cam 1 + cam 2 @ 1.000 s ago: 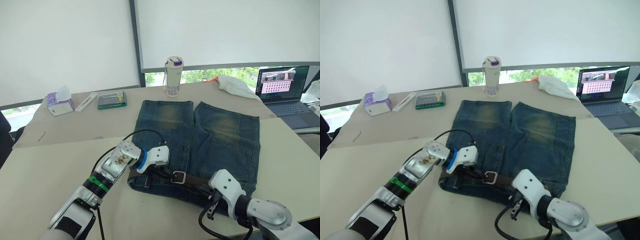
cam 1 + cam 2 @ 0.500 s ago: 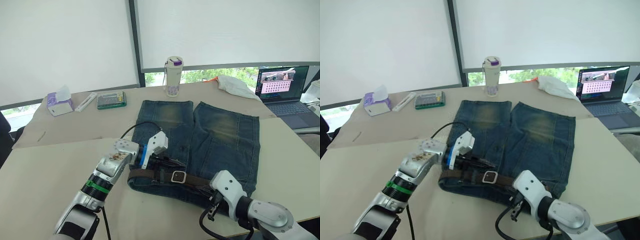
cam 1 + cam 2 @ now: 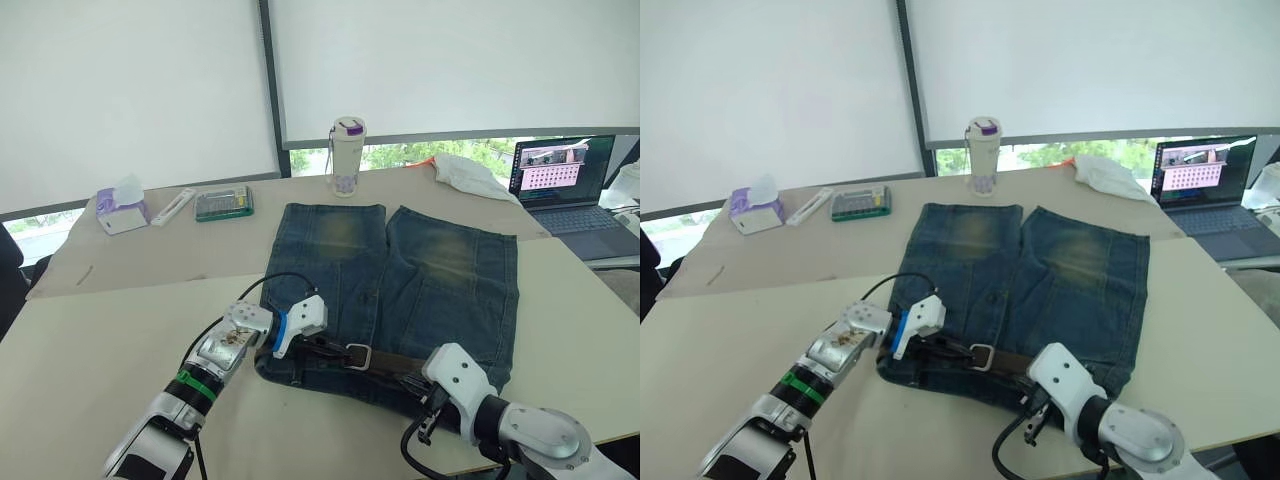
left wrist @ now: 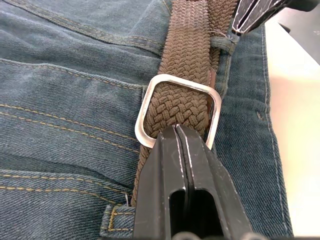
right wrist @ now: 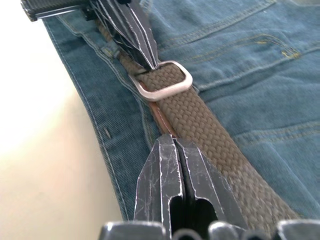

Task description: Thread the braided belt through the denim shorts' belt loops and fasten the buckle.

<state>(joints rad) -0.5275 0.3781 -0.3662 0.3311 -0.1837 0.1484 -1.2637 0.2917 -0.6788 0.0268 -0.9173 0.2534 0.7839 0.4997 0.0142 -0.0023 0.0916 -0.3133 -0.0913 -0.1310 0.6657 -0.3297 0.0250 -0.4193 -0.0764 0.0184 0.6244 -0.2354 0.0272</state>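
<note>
Faded blue denim shorts [image 3: 420, 270] flat on the beige table [image 3: 100, 330], olive-brown braided belt [image 4: 185, 55] along the six-o'clock waistband, silver rectangular buckle [image 4: 179, 111] between both closed, empty grippers: left gripper [image 4: 176, 131], right gripper [image 5: 172, 142].

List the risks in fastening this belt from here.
The left claw sits shut, its tip at the buckle; a push might shift the frame instead of seating the braided belt.

The right claw is shut beside the strap's edge; pulling could bunch the denim shorts.
</note>
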